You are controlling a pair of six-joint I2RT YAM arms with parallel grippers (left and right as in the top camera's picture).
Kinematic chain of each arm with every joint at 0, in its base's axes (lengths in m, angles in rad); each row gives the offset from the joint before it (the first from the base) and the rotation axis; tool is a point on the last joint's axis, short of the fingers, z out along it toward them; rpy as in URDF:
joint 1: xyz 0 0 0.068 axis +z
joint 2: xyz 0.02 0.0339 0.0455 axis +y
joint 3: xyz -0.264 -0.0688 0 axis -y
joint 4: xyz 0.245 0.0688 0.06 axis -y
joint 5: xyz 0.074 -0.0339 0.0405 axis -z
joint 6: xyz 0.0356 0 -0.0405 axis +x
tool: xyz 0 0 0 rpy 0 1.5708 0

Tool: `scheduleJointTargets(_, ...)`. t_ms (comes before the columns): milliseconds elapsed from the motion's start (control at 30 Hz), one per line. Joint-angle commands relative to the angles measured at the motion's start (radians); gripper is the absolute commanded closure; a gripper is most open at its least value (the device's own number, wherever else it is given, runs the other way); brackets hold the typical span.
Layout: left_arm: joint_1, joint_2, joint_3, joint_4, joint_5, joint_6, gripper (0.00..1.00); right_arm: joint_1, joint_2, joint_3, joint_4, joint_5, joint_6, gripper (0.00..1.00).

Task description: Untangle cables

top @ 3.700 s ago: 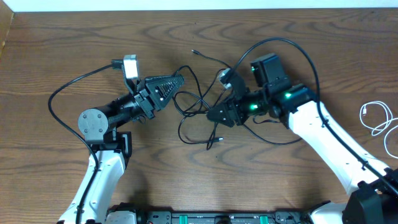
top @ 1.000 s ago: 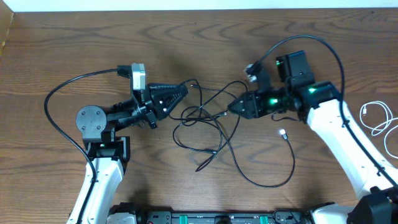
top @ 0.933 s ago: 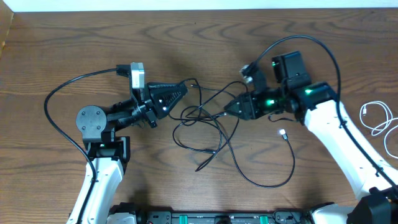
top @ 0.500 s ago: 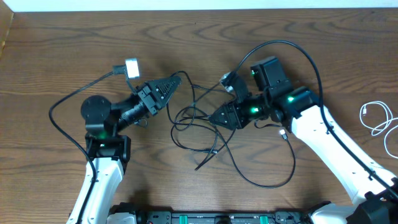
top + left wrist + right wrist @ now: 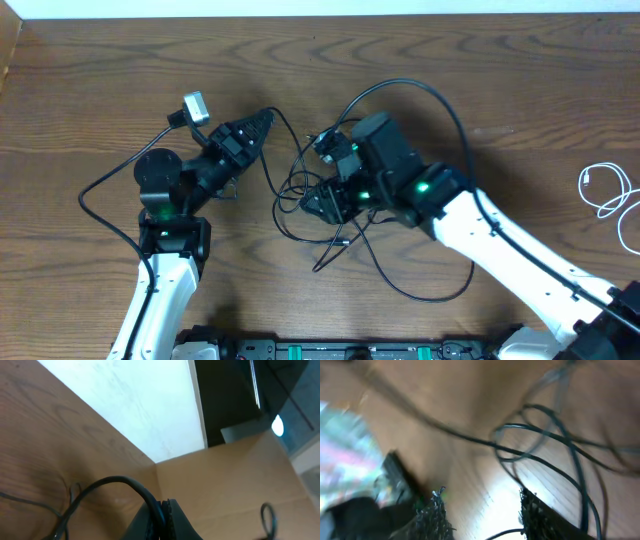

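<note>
- Black cables (image 5: 300, 165): two thin cords lie in a knot of overlapping loops at the middle of the table (image 5: 450, 80), and one long loop runs out towards the near edge
- In the right wrist view the loops cross one another several times; that view is blurred, so the order of the crossings cannot be told
- White cable (image 5: 598, 204): a small loose coil at the far right edge, well apart from the black knot
- Left gripper (image 5: 265, 117): jaws closed tight on a strand of the black cables, raised at the upper left side of the knot; the left wrist view shows the strand pinched between the fingertips (image 5: 167, 510)
- Right gripper (image 5: 312, 204): jaws partly apart, nothing clamped, tips at the centre of the knot; the fingers (image 5: 434, 516) stand either side of a bright gap
- Surface: brown wood grain, with a white strip (image 5: 300, 7) along the far edge
- Room: a white wall (image 5: 140, 415) and a brown cardboard panel (image 5: 225, 485) beyond the table
- The right arm (image 5: 480, 235) covers part of the knot from above
- A thick arm wire (image 5: 420, 86) arcs over the right wrist
</note>
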Motion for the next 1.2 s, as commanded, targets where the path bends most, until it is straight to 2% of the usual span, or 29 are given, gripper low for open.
scheduleJointTargets(0, 0.001, -0.004, 0.009, 0.003, -0.035, -0.072, 0.92, 0.034, 0.038, 0.005, -0.003, 0.246, 0.3, 0.54)
scheduleJointTargets(133, 0.001, -0.005, 0.009, 0.003, -0.023, -0.076, 0.92, 0.056, 0.108, 0.005, 0.034, 0.283, 0.406, 0.56)
scheduleJointTargets(333, 0.001, -0.005, 0.009, 0.003, 0.017, -0.075, 0.92, 0.082, 0.221, 0.005, 0.184, 0.239, 0.411, 0.6)
scheduleJointTargets(467, 0.001, -0.005, 0.009, 0.003, 0.053, -0.076, 0.92, 0.084, 0.259, 0.005, 0.236, 0.293, 0.412, 0.62)
scheduleJointTargets(533, 0.001, -0.005, 0.009, 0.004, 0.072, -0.076, 0.92, 0.084, 0.279, 0.005, 0.237, 0.352, 0.412, 0.83)
scheduleJointTargets(600, 0.001, -0.005, 0.009, 0.006, 0.087, -0.075, 0.92, 0.084, 0.293, 0.005, 0.232, 0.394, 0.411, 0.99)
scheduleJointTargets(733, 0.001, -0.005, 0.009, 0.006, 0.117, -0.048, 0.92, 0.079, 0.295, 0.005, 0.209, 0.444, 0.364, 0.99)
scheduleJointTargets(933, 0.001, -0.005, 0.009, -0.015, 0.144, 0.094, 0.92, 0.053, 0.219, 0.006, 0.099, 0.482, 0.254, 0.99)
scheduleJointTargets(1167, 0.001, -0.004, 0.009, -0.277, 0.085, 0.31, 0.91, 0.006, 0.043, 0.006, -0.068, 0.651, 0.245, 0.99)
